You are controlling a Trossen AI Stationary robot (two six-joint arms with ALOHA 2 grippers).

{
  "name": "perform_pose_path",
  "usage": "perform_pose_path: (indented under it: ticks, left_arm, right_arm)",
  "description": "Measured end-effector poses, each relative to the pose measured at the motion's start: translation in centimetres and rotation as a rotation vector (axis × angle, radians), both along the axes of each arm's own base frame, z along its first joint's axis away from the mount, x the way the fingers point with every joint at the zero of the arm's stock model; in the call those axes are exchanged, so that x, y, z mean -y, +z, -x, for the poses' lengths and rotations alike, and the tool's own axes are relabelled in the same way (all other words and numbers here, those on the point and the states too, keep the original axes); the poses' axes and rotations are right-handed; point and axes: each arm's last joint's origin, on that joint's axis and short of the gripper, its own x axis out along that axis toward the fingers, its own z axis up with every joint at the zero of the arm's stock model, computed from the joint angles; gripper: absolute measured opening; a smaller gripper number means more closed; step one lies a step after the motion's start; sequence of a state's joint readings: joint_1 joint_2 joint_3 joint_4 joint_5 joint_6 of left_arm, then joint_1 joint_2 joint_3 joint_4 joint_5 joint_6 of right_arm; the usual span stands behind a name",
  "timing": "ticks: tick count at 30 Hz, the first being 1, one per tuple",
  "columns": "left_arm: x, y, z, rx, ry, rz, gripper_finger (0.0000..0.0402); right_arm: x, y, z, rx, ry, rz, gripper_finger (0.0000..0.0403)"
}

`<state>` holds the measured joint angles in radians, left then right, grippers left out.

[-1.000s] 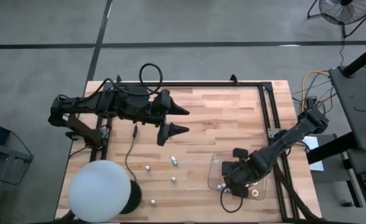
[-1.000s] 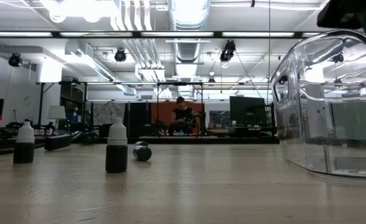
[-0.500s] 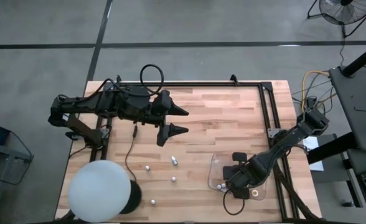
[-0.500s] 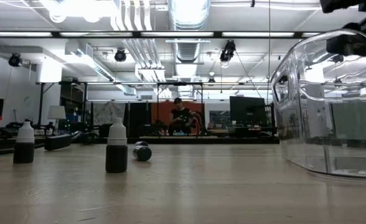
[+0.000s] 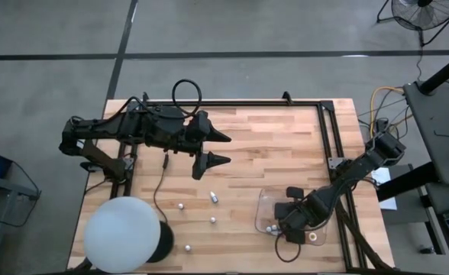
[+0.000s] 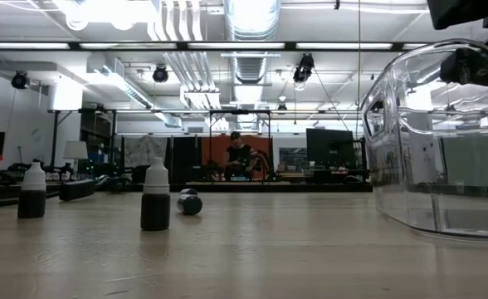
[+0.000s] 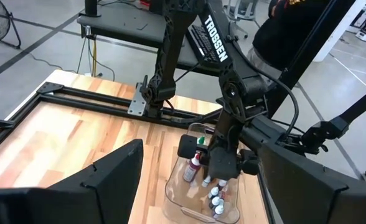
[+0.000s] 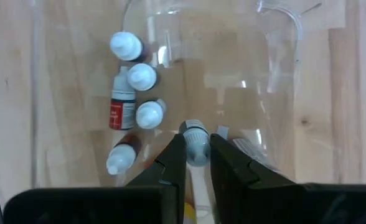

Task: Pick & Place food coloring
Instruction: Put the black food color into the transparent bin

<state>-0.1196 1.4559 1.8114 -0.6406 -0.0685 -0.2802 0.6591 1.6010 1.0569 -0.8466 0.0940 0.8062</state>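
A clear tray [image 5: 261, 200] sits near the table's right front and holds several small food coloring bottles [image 8: 142, 76]. My right gripper [image 8: 195, 155] points down into it, shut on one white-capped bottle [image 8: 195, 138]. Four more bottles stand or lie loose on the wood [image 5: 214, 197], [image 5: 180, 205], [image 5: 187, 247]; the low view shows two upright [image 6: 155, 195] and one on its side [image 6: 189, 202]. My left gripper [image 5: 226, 149] hangs open high over the table's far left part, with nothing between its fingers. My right gripper pinches the bottle's upper part, just under the cap [image 8: 195, 149], between its two fingertips. The fingers come from above, pointing down. The bottle stays upright, cap up, inside the tray's walls; I cannot tell whether its bottom touches the tray floor.
A big white ball [image 5: 121, 233] stands at the near left corner. A black frame rail [image 5: 331, 137] runs along the table's far and right edges. Bare wood lies between the loose bottles and the tray. A person [image 6: 237, 158] sits far back in the room.
My right gripper has sunk with its bottle, from above the tray's rim down between its walls, staying shut and pointing down. The tray and the loose bottles have kept their places.
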Motion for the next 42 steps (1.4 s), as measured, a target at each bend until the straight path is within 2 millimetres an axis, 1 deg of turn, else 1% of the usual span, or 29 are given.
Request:
perform_pose_path:
  ticks: [15, 22, 27, 32, 42]
  left_arm:
    - [0.0, -0.1, 0.0, -0.005, -0.003, -0.009, 0.0289]
    - [0.0, 0.0, 0.0, -0.004, -0.002, -0.014, 0.0289]
    - [0.0, 0.0, 0.0, -0.003, -0.002, -0.017, 0.0289]
    - [0.0, 0.0, 0.0, -0.003, -0.002, -0.018, 0.0289]
    - [0.0, 0.0, 0.0, -0.003, -0.004, -0.023, 0.0289]
  right_arm:
    - [-0.4, 0.0, -0.2, 0.023, 0.126, -0.011, 0.0043]
    - [-1.0, -0.9, -0.6, 0.009, 0.172, -0.018, 0.0043]
    - [-1.0, -1.0, -0.6, 0.006, 0.173, -0.009, 0.0043]
    - [-0.7, -1.1, -0.2, -0.017, 0.180, 0.045, 0.0043]
    - [-0.6, -1.2, -0.2, -0.020, 0.232, 0.058, 0.0043]
